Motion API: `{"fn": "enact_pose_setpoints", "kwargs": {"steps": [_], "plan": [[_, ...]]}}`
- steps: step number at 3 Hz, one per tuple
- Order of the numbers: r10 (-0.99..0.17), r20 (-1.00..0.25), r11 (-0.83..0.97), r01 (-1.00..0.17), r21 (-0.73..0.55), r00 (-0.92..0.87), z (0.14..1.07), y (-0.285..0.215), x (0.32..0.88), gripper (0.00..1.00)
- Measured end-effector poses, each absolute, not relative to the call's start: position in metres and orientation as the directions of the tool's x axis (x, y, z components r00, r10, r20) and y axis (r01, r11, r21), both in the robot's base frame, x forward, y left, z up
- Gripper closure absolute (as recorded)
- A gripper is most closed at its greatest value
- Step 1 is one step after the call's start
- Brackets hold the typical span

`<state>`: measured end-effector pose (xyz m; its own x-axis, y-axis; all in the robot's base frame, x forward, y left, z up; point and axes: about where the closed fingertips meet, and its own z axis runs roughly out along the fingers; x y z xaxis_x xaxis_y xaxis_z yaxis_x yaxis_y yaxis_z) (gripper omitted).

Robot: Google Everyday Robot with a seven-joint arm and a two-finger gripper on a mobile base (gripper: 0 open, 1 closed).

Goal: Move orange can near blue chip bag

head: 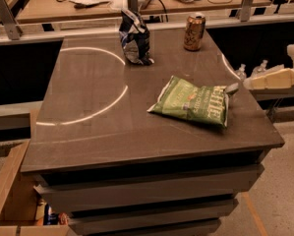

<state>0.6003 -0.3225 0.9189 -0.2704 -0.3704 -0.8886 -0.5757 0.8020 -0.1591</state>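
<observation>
The orange can stands upright at the far right of the dark table. The blue chip bag stands crumpled at the far middle, about a hand's width left of the can. My gripper, cream-coloured, reaches in from the right edge of the view. It is beside the table's right side, well in front of and to the right of the can, and touches nothing.
A flat green chip bag lies at the table's right middle, between the gripper and the table's centre. Small bottles stand beyond the right edge. A cluttered wooden desk runs behind. A cardboard box sits on the floor at lower left.
</observation>
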Motion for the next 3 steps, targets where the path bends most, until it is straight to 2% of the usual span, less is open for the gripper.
{"fn": "enact_pose_setpoints", "kwargs": {"steps": [1,3], "plan": [[-0.298,-0.930,0.829,-0.541,-0.141,-0.214,0.924,-0.319,0.636,0.00],[-0.240,-0.957,0.841,-0.527,-0.123,-0.160,0.915,-0.319,0.723,0.00]]}}
